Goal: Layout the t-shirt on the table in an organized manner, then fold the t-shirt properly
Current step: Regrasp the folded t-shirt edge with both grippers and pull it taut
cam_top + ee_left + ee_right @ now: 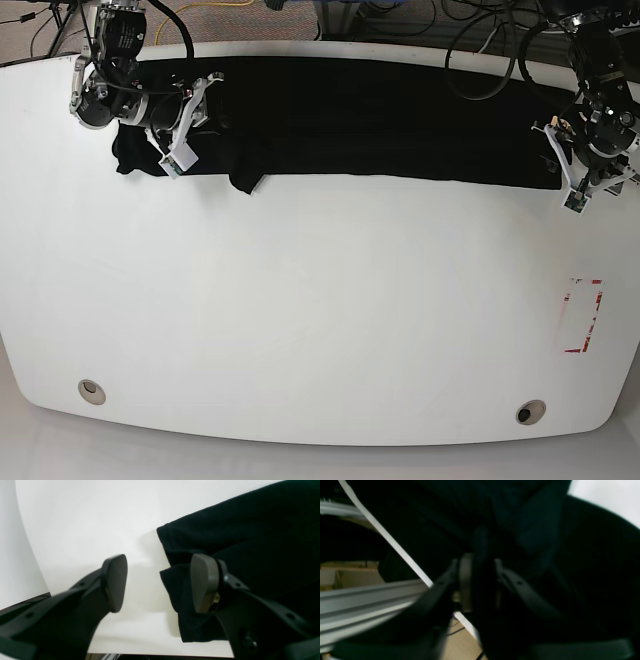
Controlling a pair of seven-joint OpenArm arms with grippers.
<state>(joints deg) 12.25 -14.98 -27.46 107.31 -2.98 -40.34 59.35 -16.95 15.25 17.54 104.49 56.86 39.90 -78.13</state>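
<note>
The black t-shirt [380,120] lies stretched in a long band along the far edge of the white table [320,300]; no print shows. At its left end in the base view, my right gripper [183,128] is in the air above the cloth. In the right wrist view the right gripper [482,582] has its jaws nearly together, with dark t-shirt [535,530] cloth seen through the narrow gap. At the band's right end, my left gripper [577,172] stands open. In the left wrist view the left gripper [160,583] straddles the t-shirt [250,542] corner, one finger over the cloth, the other over bare table [87,517].
A red-outlined rectangle mark [580,315] is at the table's right. Two grommet holes [91,391] [531,411] sit near the front edge. Cables lie beyond the far edge. An aluminium rail [370,600] and cardboard boxes show below the table edge.
</note>
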